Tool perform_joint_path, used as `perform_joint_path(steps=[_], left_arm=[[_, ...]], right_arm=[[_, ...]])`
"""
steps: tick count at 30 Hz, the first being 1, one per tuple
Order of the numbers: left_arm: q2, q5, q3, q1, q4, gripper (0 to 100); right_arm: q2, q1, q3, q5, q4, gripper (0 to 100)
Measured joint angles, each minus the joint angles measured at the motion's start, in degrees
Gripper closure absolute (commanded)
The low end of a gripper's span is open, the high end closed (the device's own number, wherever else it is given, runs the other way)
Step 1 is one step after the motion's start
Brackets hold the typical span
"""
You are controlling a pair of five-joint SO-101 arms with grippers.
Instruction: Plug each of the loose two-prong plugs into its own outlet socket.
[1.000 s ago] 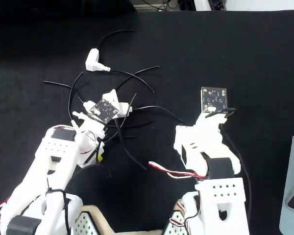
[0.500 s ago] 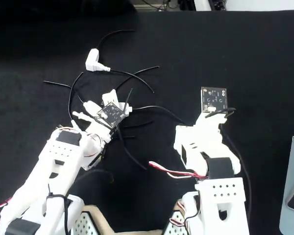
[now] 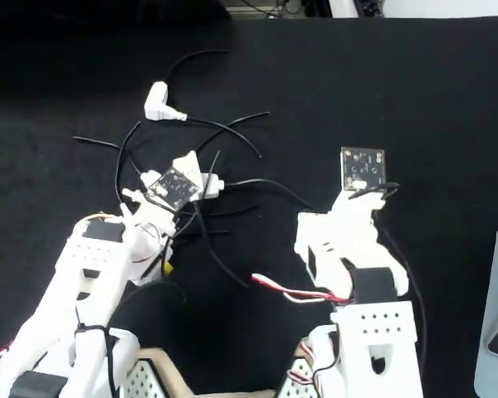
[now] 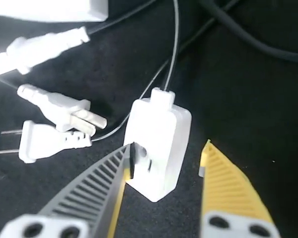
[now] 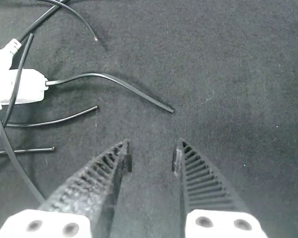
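Two arms, high view: left arm point(image 3: 100, 265) over cord tangle point(image 3: 207, 133), right arm point(image 3: 349, 240) well apart.
Left wrist: left gripper point(image 4: 168, 148) wide, straddling white outlet socket point(image 4: 161, 134); two loose plugs point(image 4: 59, 106) just beside.
Right wrist: right gripper point(image 5: 153, 148) narrowly parted over black cloth point(image 5: 228, 74).

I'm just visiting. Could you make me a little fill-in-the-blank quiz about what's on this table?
1. The left gripper is open around a ___ outlet socket.
2. The right gripper is open and holds ___.
3. The loose plug beside that socket has ___ metal prongs.
4. The table is covered in ___ cloth.
Missing words: white; nothing; two; black.
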Motion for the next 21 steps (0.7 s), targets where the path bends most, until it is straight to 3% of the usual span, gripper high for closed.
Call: perform_joint_path(steps=[16,21], left_arm=[[0.26,-0.26,2.9,-0.26,-4.75,91],[0.18,0.0,0.97,4.4,2.29,90]], right_arm=[[0.0,0.0,0.0,0.0,0.0,86.1],[0.0,0.0,0.0,0.0,0.0,86.1]])
